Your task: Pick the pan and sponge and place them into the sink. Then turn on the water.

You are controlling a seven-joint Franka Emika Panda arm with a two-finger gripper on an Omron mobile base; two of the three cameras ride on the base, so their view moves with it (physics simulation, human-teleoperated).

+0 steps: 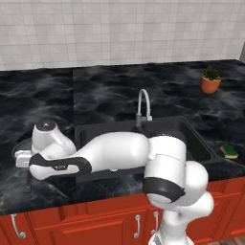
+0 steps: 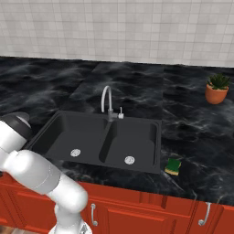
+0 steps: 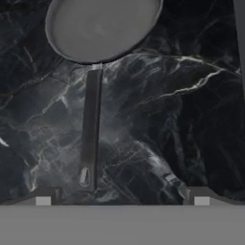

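Hand view: your pan (image 3: pixel 103 26) upper left on bare counter (image 3: pixel 191 95); gripper (image 3: pixel 122 198) spread wide, holding nothing.

My count of the kitchen from the three cameras.

I see one pan (image 3: pixel 101 28), one sponge (image 2: pixel 173 165), one double sink (image 2: pixel 151 162) with two basins and two silver drains (image 2: pixel 130 160), one arched faucet (image 2: pixel 107 101), one potted plant (image 2: pixel 216 89), and four cabinet handles (image 2: pixel 93 214).
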